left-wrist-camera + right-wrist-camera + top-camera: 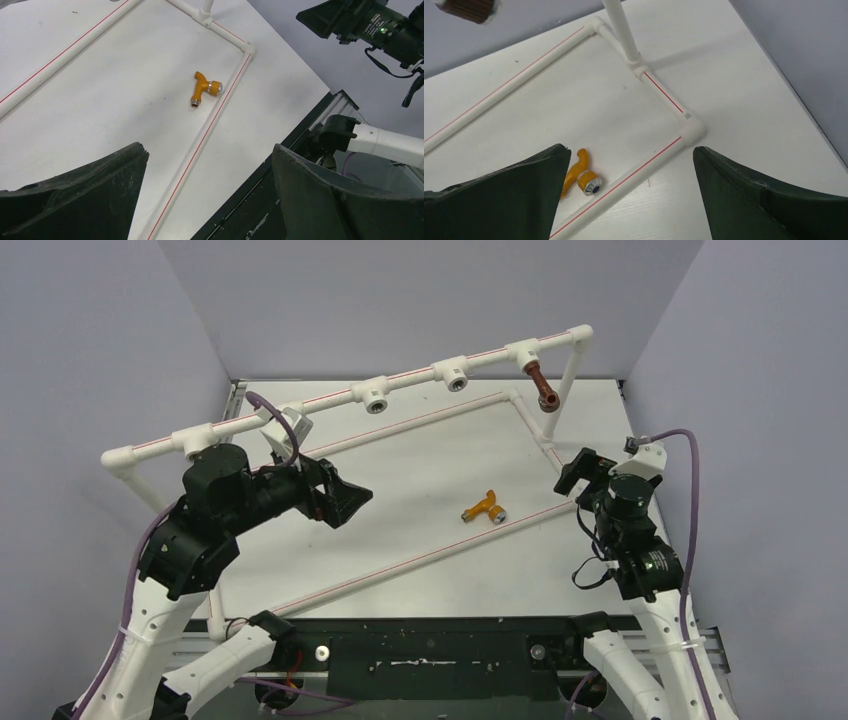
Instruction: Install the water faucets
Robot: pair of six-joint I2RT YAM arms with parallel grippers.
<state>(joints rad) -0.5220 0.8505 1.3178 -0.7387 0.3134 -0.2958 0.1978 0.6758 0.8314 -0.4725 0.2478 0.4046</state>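
Left end effector (345, 498): I read it as released, fingers spread wide with nothing between them; it sits left of centre in the overhead view.
Right end effector (575, 470): likewise released and empty, at the right edge of the frame.
Orange-yellow faucet (485, 508): lies on its side on the bench (400, 470), centre-right, its silver end just beside the lower rail of the pipe frame (410, 380). It is between both end effectors and clear of each. My right wrist view shows it lower left, near one finger (524, 190).
Dark reddish-brown faucet (541, 388): hangs from the end tee socket of the raised rail, upper right, apart from both end effectors.
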